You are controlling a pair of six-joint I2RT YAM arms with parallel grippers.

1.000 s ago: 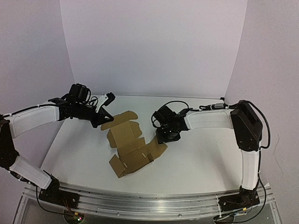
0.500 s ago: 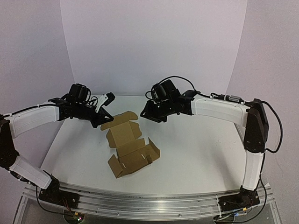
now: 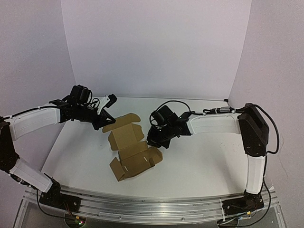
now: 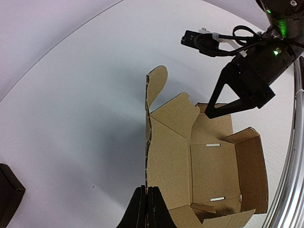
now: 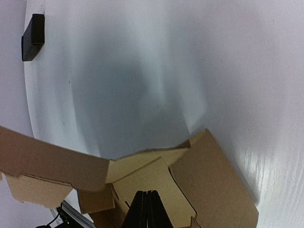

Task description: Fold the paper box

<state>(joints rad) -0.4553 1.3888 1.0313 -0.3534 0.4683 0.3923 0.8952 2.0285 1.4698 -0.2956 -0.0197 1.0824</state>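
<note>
The paper box point(image 3: 129, 141) lies partly folded mid-table, brown, with several flaps standing up. My left gripper point(image 3: 105, 121) is shut on the edge of its far-left panel. In the left wrist view that panel point(image 4: 168, 156) rises straight from my closed fingertips point(image 4: 146, 209). My right gripper point(image 3: 155, 141) is shut and sits low at the box's right side. In the right wrist view its closed tips point(image 5: 146, 202) rest over an inner brown flap point(image 5: 156, 183) with nothing pinched between them. The right gripper point(image 4: 209, 114) also shows from the left wrist, just above the box's far end.
A small black rectangular object point(image 5: 33, 30) lies near the back wall, seen too at the left wrist view's lower left corner point(image 4: 8, 199). White walls close the table on three sides, and a metal rail point(image 3: 142, 204) runs along the near edge.
My right gripper has closed its jaws, lifted off toward the back, then come down again at the box's right side. The right flap now stands a little higher. The left arm has not moved.
</note>
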